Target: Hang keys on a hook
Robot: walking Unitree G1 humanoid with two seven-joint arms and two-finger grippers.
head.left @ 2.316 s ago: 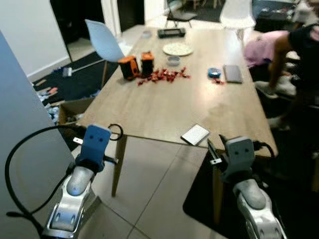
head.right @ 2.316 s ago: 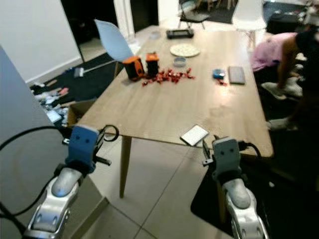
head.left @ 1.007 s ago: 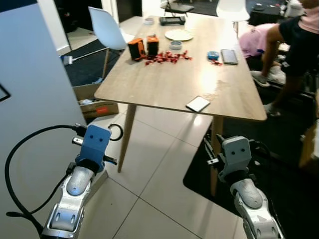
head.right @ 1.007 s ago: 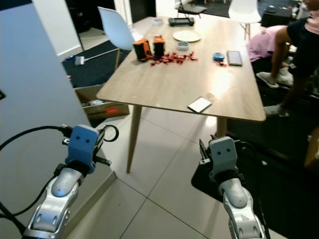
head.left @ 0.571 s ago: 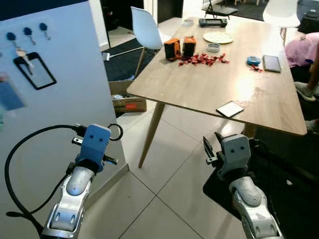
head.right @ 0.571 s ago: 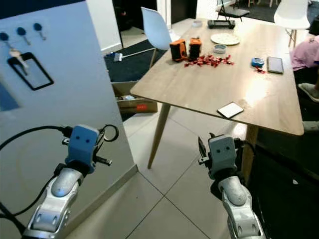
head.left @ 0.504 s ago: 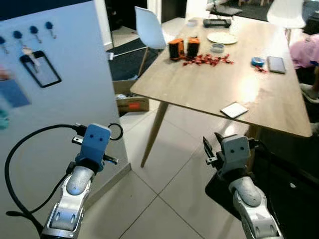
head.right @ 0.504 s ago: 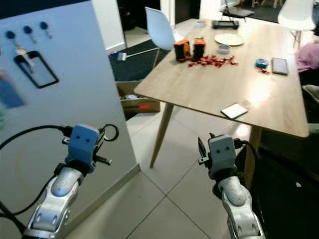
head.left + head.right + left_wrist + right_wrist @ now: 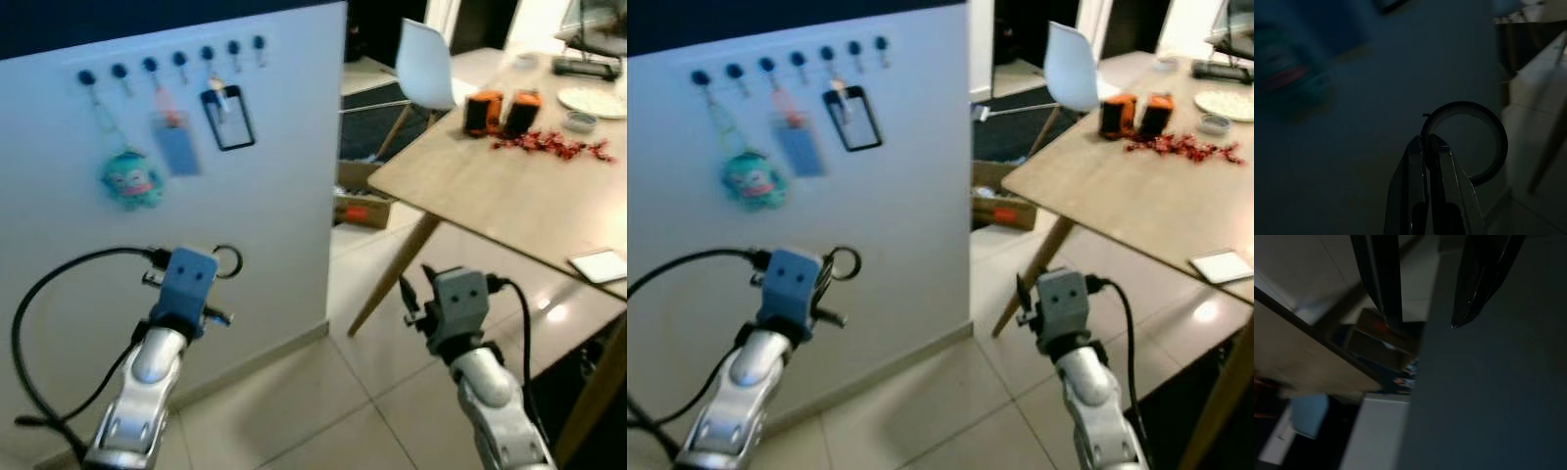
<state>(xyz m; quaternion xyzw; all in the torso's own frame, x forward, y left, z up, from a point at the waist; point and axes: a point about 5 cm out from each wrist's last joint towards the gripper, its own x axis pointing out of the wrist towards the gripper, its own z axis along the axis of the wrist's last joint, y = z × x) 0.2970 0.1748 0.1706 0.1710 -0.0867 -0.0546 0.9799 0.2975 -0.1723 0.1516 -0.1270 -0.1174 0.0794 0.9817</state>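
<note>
while the left tool point(image 9: 217, 262) is held low before a pale blue-grey panel point(image 9: 284, 147), its two black fingers point(image 9: 1420, 166) are pressed together on the rim of a dark key ring point(image 9: 1465, 142), which stands out past the fingertips, close to the panel's face. whether any keys hang from that ring cannot be told in the dark wrist view. a row of dark hooks point(image 9: 149, 65) runs along the top edge of the panel, well above the ring. from them hang a teal plush charm point(image 9: 128, 180), a blue tag point(image 9: 177, 149) and a black-framed card holder point(image 9: 226, 117); the hooks point(image 9: 259, 42) nearest the panel's right edge look bare. the panel's right edge ends beside a doorway with a pale blue chair point(image 9: 424, 61) beyond. the right tool point(image 9: 1021, 299) is released, fingers point(image 9: 1380, 279) apart, and hangs over the tiled floor point(image 9: 323, 411) near the near corner of the wooden bench point(image 9: 500, 186). open tile lies between the panel's foot and the bench leg point(image 9: 392, 272). on the bench, two orange-and-black objects point(image 9: 501, 111) stand by a scatter of red pieces point(image 9: 551, 145), and a white card point(image 9: 600, 264) lies at the near edge.
</note>
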